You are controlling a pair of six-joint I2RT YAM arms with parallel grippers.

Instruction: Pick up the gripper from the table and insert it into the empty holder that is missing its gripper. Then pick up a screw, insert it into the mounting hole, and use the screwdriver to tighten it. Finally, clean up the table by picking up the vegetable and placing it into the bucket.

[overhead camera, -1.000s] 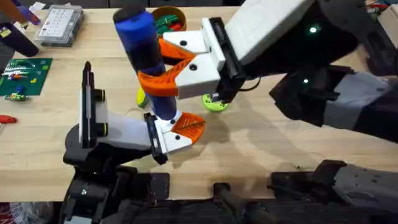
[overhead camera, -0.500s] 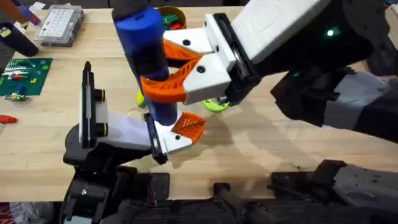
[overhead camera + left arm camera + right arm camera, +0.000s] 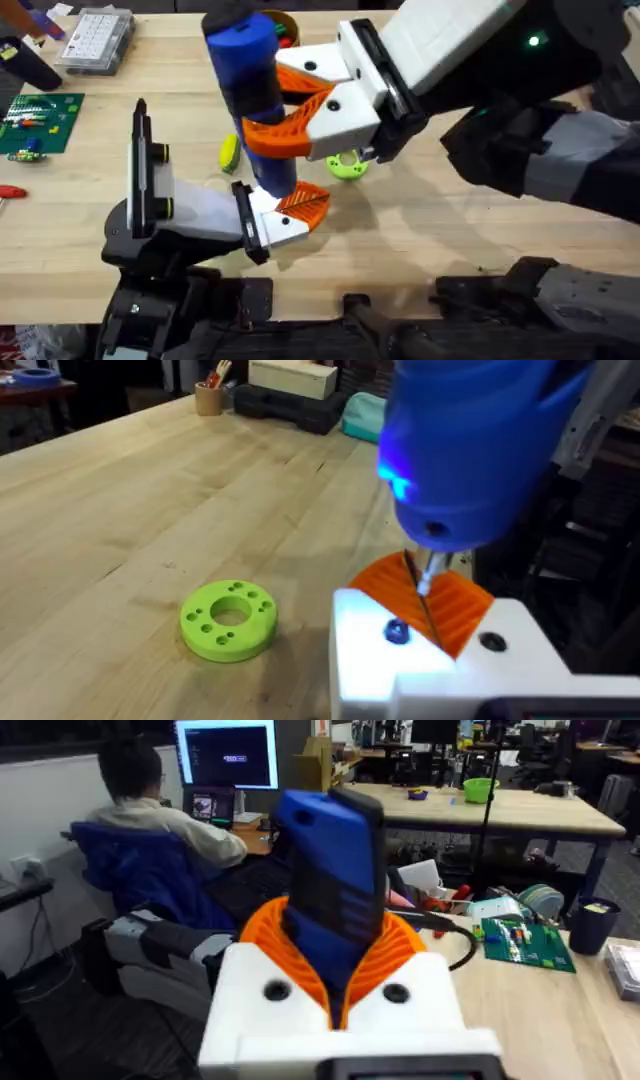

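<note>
The step in hand looks like the tightening of the screw. The right tool [image 3: 300,105] is closed around the screwdriver [image 3: 252,95] and holds it almost upright over the worktop [image 3: 450,230], the blue body clamped between the orange pads. In the left wrist view the thin metal tip [image 3: 425,572] points down at the white and orange end of the left tool [image 3: 290,212], just above a small dark hole there — whether it already touches is hard to tell. The left tool is closed.

The next move, as a judgement, asks for a fine alignment: the tip must sit straight in the screw head before the driver is turned, and the left arm must keep the part steady.

The cleaning is not yet done — the vegetable [image 3: 229,152] lies on the worktop beside the screwdriver, and the bucket [image 3: 285,22] stands behind, at the far edge. A lime-green disc [image 3: 229,620] lies near.
</note>
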